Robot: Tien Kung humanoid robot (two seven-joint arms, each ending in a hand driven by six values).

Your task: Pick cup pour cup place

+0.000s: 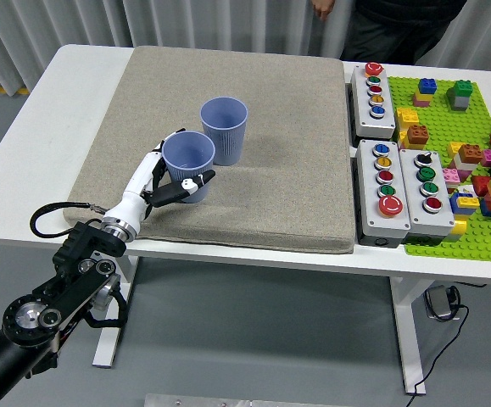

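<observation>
White table [75, 93] spans the view, near edge along the bottom. Beige fabric mat [296, 153] covers most of its left and middle. At 3 o'clock of the mat, a green building-brick baseplate [436, 225] with loose coloured bricks scattered on it. Between mat and baseplate, three grey button boxes: one at the far side [374, 100] with a column of coloured buttons, two side by side nearer the front [381, 188] [432, 192].

A person [406, 21] in dark clothing stands at 12 o'clock, past the table's far edge; one hand [323, 8] is just visible at the top margin, not touching anything on the table.

Left arm [50, 297], black, enters from the lower left corner, at 7 o'clock of the mat. Its white left hand [156, 186] is wrapped around the near cup [187, 165]: thumb across the front wall, fingers behind the left side. Gripping it.

Near cup: blue-lavender, ribbed, upright, mouth open upward, over the mat's front left part. Cannot tell if its base touches the mat.

Second cup [224, 129], same colour and shape, stands upright on the mat at 1 o'clock of the held cup, just beside it; contact between the two cannot be told.
</observation>
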